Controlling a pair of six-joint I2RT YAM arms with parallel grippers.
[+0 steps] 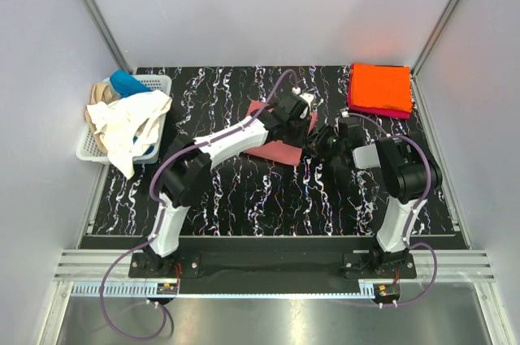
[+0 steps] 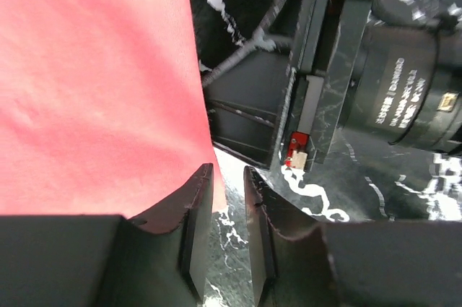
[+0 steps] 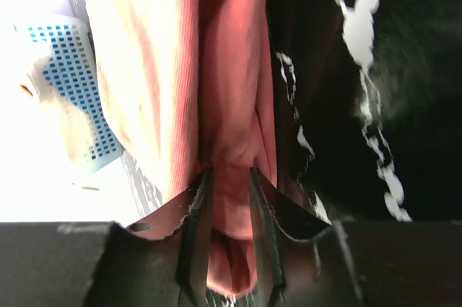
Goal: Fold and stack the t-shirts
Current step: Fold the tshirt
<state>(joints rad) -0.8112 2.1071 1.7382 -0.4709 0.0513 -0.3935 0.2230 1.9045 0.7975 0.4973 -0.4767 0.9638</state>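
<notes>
A dusty salmon-pink t-shirt point(image 1: 275, 147) lies partly folded at the middle of the black marbled table point(image 1: 244, 199). My right gripper point(image 1: 318, 140) is at its right edge and is part open around a bunched fold of that cloth point(image 3: 231, 68), which fills the gap between the jaws of the right gripper point(image 3: 229, 177). My left gripper point(image 1: 305, 109) is above the shirt's near right corner. In the left wrist view its jaws point(image 2: 229, 177) stand slightly apart with only table between them, the pink shirt point(image 2: 94, 83) beside the left finger. A folded orange t-shirt point(image 1: 379, 87) lies on a magenta one point(image 1: 374, 109) at the back right.
A white lattice basket point(image 1: 154, 84) stands at the back left, also in the right wrist view point(image 3: 72, 83). It holds a cream-white t-shirt point(image 1: 134, 122) draped over its rim, a tan one point(image 1: 101, 93) and a blue one point(image 1: 126, 82). The right arm's wrist point(image 2: 390, 83) is close to my left gripper.
</notes>
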